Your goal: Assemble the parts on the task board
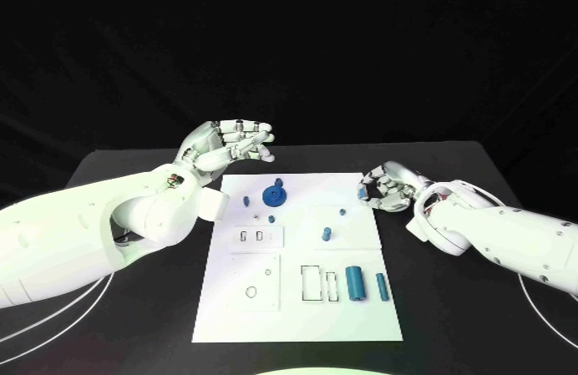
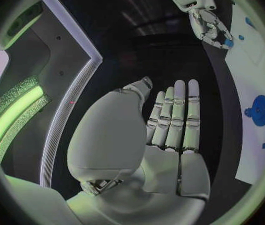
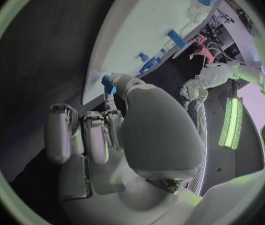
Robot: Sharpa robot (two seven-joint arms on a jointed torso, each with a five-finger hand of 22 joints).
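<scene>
The white task board (image 1: 301, 308) lies in the middle of the tabletop. The left hand (image 1: 229, 145) hovers past its far left corner, holding nothing (fingers loosely curled). The right hand (image 1: 387, 189) at its far right corner pinches a small blue part (image 3: 108, 84).
</scene>
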